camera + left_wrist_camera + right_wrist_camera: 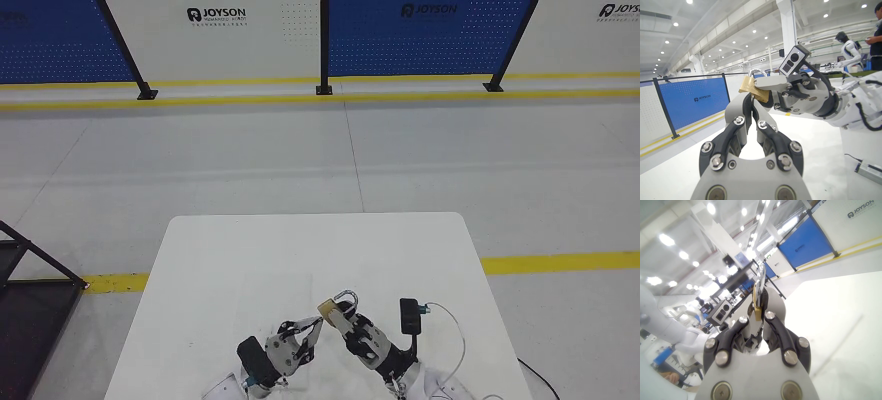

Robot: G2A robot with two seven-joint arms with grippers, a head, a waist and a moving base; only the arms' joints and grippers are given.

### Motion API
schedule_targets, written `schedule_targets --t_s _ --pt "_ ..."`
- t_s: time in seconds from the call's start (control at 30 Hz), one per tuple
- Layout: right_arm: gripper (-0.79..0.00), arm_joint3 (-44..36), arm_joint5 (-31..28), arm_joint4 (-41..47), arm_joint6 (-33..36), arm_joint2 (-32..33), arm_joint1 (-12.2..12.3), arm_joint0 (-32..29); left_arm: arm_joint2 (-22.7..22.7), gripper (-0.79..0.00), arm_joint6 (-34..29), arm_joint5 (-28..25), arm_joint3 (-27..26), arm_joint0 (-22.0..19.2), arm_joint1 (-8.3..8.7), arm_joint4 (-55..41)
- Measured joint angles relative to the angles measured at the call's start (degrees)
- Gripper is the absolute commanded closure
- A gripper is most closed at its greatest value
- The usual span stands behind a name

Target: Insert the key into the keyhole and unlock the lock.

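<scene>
Top view: we see the brass padlock [328, 306] held up off the white bench [300, 250] near its front edge, right gripper [340, 314] clamped on its body, left gripper [316, 325] just beside it. Left wrist view: left gripper [753, 101] jaws are pinched together on the thin key [752, 97], tip right at the underside of the padlock [746, 86]; we cannot tell whether it sits in the keyhole. Right gripper [762, 92] grips the lock body, shackle up. Right wrist view: right gripper [761, 296] jaws squeeze the padlock [758, 313] edge-on, shackle pointing away, bench [829, 313] below.
</scene>
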Motion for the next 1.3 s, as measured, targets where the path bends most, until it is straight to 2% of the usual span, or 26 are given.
schedule_targets --t_s 0.13,0.2,0.23,0.27,0.53,0.87,0.97,1.13,1.3 --pt "0.000 0.02 0.10 0.08 0.03 -0.09 0.03 0.06 0.27 0.000 0.49 2.35 0.38 -0.07 -0.18 1.16" --pt "0.000 0.02 0.27 0.09 0.04 -0.12 0.04 0.09 0.48 -0.259 0.81 1.89 0.47 -0.06 -0.30 -0.02" --pt "0.000 0.01 0.33 0.09 0.04 -0.14 0.05 0.10 0.52 -0.745 0.92 1.31 0.52 -0.09 -0.34 -0.73" --pt "0.000 0.02 0.37 0.09 0.00 -0.15 0.06 0.12 0.52 -0.785 0.89 0.47 0.57 -0.08 -0.38 -1.75" --pt "0.000 0.00 -0.55 0.99 -0.20 0.78 0.33 -0.20 -1.20 -0.785 -1.62 -7.43 -2.02 2.14 0.34 -7.10" --pt "0.000 0.82 -0.26 2.87 0.19 2.18 0.56 0.38 -7.58 -0.785 -3.55 -24.98 -4.32 6.81 2.58 -16.91" --pt "0.000 1.10 -0.09 3.14 0.67 2.49 0.63 0.58 -9.59 -0.785 -4.35 -28.38 -4.49 7.92 3.17 -18.38" --pt "0.000 1.54 0.62 2.79 2.54 3.03 0.83 0.83 -12.41 -0.785 -6.32 -30.31 -4.59 9.37 3.84 -20.00" --pt "0.000 1.84 2.32 2.18 7.19 3.62 1.23 1.03 -14.61 -0.785 -8.47 -31.23 -4.63 10.61 4.28 -21.72"
